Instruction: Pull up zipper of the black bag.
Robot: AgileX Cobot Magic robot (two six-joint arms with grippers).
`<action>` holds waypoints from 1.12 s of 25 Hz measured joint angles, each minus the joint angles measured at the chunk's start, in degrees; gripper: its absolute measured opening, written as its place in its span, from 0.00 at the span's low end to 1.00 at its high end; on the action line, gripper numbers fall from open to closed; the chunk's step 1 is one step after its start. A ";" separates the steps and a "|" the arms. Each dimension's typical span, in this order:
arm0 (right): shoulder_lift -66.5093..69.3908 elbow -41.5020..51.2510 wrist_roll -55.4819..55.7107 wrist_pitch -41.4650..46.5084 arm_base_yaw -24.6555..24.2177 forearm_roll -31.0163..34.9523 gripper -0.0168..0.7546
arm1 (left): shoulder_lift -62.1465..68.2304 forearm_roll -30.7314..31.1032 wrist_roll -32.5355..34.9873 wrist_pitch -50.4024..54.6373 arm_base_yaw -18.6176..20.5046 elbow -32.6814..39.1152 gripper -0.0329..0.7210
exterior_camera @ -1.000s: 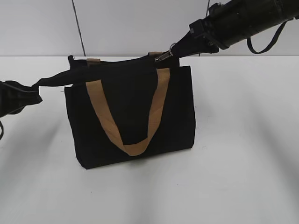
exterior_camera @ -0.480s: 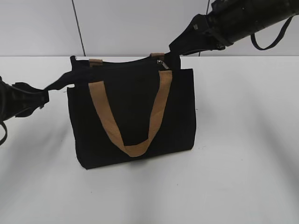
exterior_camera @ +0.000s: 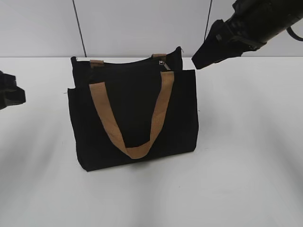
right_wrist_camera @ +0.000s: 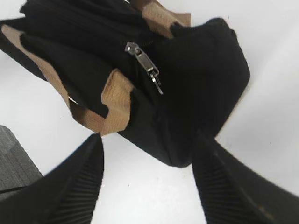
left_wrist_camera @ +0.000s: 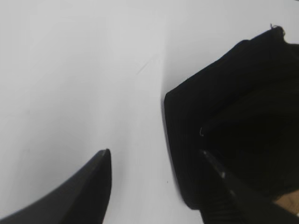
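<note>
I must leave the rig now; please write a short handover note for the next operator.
Left gripper: open, empty, beside the black bag, not touching.
Right gripper: open, empty, off the bag's right top corner.
The bag stands upright on the white table. The zipper pull hangs free near the right end of the top edge.
Done: both jaws have let go.
Left: confirm the zip line is fully closed; the pictures do not settle it.

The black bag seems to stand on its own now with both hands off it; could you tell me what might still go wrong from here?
The black bag stands upright unsupported, so a brush from the nearby open right hand could tip it. The zipper pull dangles loose near the bag's end; a regrasp may slip off it. The left hand is open beside the bag's other end and could snag the fabric.
</note>
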 joint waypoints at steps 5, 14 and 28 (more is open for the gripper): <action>-3.73 0.00 8.01 1.59 3.96 -9.66 0.63 | -6.87 -4.12 4.25 12.06 -0.34 -0.56 0.62; -19.17 13.08 14.53 0.25 4.47 -12.24 0.63 | -26.45 -8.08 14.72 29.05 -0.34 -0.62 0.62; -58.56 35.05 28.75 -0.76 4.47 -18.93 0.63 | -49.75 -8.62 20.94 44.13 -0.34 0.10 0.60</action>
